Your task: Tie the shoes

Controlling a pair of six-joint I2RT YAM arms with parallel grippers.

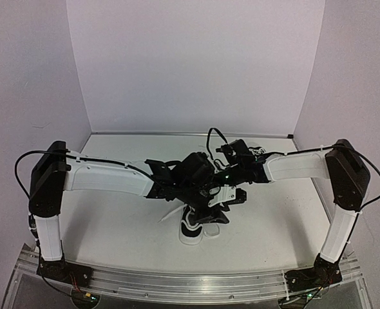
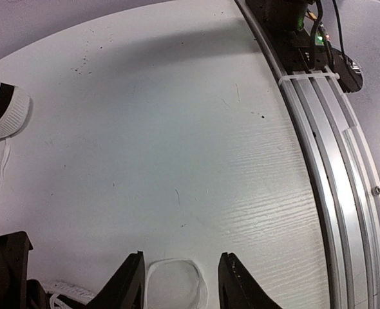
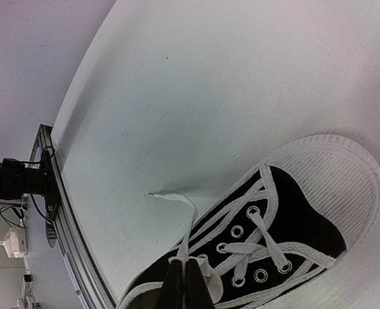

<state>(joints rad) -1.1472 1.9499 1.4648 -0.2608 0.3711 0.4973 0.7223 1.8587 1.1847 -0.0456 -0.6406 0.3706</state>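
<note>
The step in hand seems to be the making of the knot on one shoe; no bow is finished on the shoe that shows. The shoes (image 1: 199, 225) stand apart on the counter (image 1: 113, 219), one near each claw where the arms meet.

The right claw (image 3: 183, 278) has its fingers pressed together, and they seem to be clamped on a lace (image 3: 189, 222). This lace runs away from the fingertips, and its free end lies on the counter just ahead of them. The shoe (image 3: 293, 219) lies immediately in front of this claw, to its right side.

The left claw (image 2: 181, 256) has its fingers apart. A loop (image 2: 199, 277) of lace sits between them, but they do not squeeze it. Far ahead and to the left of this claw, one end of a shoe (image 2: 0, 106) shows.

For the next move, I think the left claw must close on the loop while the right claw keeps its lace tight, so that one strand can pass around the other.

The shoe is of black canvas, with a white ribbed rubber toe cap (image 3: 344, 174) and round metal eyelets (image 3: 237, 230). The laces are flat, white and limp, so they will sag easily. The counter is white, with a fine wood grain.
</note>
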